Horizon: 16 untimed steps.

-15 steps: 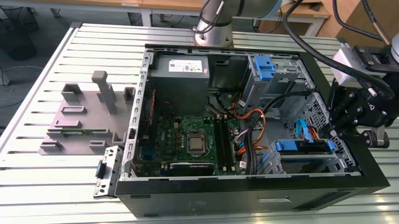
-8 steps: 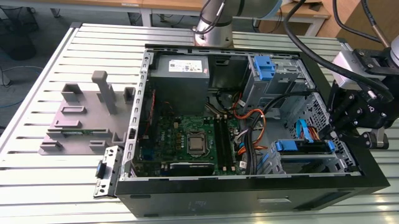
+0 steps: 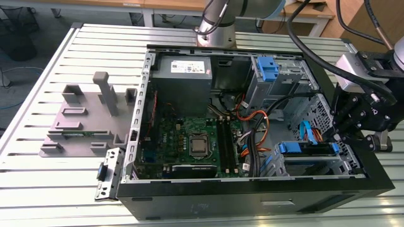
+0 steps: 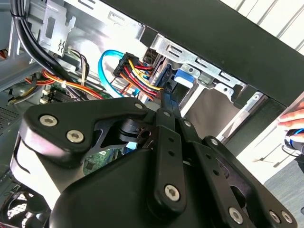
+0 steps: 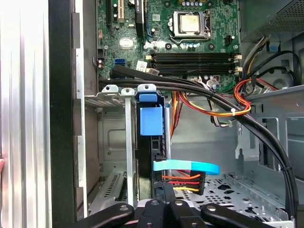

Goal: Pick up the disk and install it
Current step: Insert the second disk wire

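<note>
The disk (image 3: 307,148) sits on edge in the metal drive cage (image 3: 315,165) at the case's front corner, on the exterior view's right. Its blue carrier tab (image 5: 151,119) tops a dark slab between the cage rails, and its blue carrier (image 4: 183,75) also shows past the fingertips in the second wrist view. My gripper (image 3: 337,138) hangs just off the cage beside the disk. Its fingers (image 5: 166,209) are drawn together, shut with nothing between them, and the tip (image 4: 165,95) points at the carrier's end. A plug with red, yellow and black wires (image 5: 189,181) and a light-blue cable (image 5: 190,167) lie by the disk.
The open tower case (image 3: 252,198) lies on a slatted metal table (image 3: 38,189). The grey power supply (image 3: 183,71), the motherboard (image 3: 189,142) and thick black cables (image 5: 266,137) crowd the inside. A bare blue bracket (image 3: 268,68) sits in the far bay. A grey fixture (image 3: 82,118) stands outside. A hand (image 4: 293,118) rests beyond the case.
</note>
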Each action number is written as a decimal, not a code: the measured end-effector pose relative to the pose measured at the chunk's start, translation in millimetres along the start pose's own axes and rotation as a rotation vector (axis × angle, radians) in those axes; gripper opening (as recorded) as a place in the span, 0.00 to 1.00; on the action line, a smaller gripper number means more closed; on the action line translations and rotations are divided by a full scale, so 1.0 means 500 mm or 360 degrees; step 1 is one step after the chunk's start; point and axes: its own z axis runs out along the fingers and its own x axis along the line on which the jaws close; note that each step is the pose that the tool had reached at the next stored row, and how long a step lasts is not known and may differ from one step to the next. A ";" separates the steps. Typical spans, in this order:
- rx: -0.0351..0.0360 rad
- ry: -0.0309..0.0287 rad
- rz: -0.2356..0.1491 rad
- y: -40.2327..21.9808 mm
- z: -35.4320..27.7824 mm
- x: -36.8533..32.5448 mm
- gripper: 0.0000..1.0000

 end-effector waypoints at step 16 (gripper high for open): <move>0.0000 0.00004 0.0000 0.000 0.013 0.000 0.11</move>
